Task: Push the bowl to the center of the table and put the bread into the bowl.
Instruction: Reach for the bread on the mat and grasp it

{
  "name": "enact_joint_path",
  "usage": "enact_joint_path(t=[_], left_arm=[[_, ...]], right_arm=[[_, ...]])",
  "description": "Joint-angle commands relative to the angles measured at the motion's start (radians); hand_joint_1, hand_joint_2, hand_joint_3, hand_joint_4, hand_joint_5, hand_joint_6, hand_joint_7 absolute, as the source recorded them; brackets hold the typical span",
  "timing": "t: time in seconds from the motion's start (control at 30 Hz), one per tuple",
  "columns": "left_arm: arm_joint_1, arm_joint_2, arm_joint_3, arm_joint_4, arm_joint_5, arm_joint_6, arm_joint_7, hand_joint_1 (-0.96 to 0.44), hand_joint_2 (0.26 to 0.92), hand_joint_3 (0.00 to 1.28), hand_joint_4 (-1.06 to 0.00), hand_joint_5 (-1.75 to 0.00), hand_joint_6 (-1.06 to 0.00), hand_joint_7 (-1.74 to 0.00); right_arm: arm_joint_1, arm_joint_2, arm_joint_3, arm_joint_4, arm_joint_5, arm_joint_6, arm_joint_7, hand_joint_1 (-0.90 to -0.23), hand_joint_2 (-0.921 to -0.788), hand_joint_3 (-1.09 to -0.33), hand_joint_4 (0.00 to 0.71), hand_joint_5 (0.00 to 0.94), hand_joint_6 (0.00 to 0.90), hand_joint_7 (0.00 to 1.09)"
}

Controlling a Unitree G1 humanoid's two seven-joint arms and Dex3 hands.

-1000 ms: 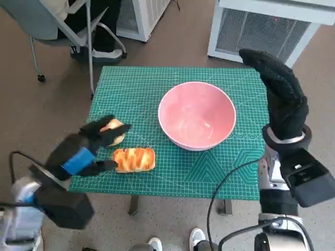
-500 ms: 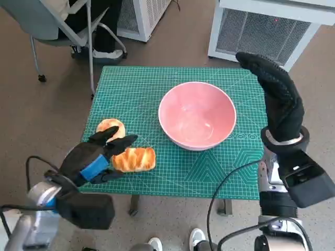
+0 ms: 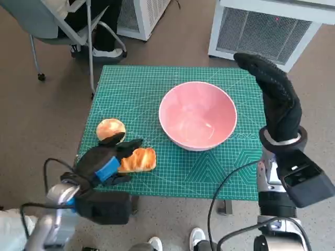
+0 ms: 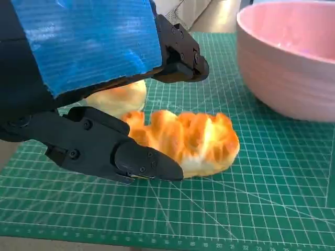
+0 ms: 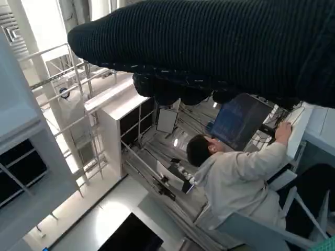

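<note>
1. now the left hand (image 3: 107, 159) sits low at the near left part of the table, its black fingers (image 4: 138, 159) spread around the end of the braided bread (image 3: 137, 159); in the left wrist view one finger lies along the loaf's near side and another arches over it, but no firm grip is visible, so i judge it open and about to close.
2. to do this well, the fingers should settle on both long sides of the loaf and squeeze lightly, since it looks soft and would dent or slip from a hold on its end alone.
3. just beyond the hand lies a round bun (image 3: 110, 128), close enough to be nudged.
4. the pink bowl (image 3: 197, 115) stands empty, slightly right of the middle of the green mat (image 3: 157, 83), well apart from the loaf.
5. the right hand (image 3: 276, 99), gloved, is raised at the table's right edge, fingers straight and together, holding nothing.
6. compared with a second ago, the left hand has come down toward the loaf; the bowl has stayed put.
</note>
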Motion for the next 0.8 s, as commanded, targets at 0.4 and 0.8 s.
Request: enact_joint_path(t=[0.4,0.8], left_arm=[[-0.053,-0.106,-0.077,0.209,0.021,-0.003,0.145,-0.42,0.888,0.0,-0.29,-0.03,-0.36,-0.01],[-0.067,-0.141,-0.093,0.279,0.01,-0.026,0.236,-0.3,0.919,0.15,-0.64,-0.51,-0.55,-0.98]], right_arm=[[0.043,0.006,0.007,-0.006,0.003,0.011,-0.013,-0.614,-0.921,-0.776,0.295,0.002,-0.001,0.71],[0.056,0.007,0.011,-0.026,0.002,0.018,-0.021,-0.617,-0.921,-0.778,0.295,0.002,-0.001,0.71]])
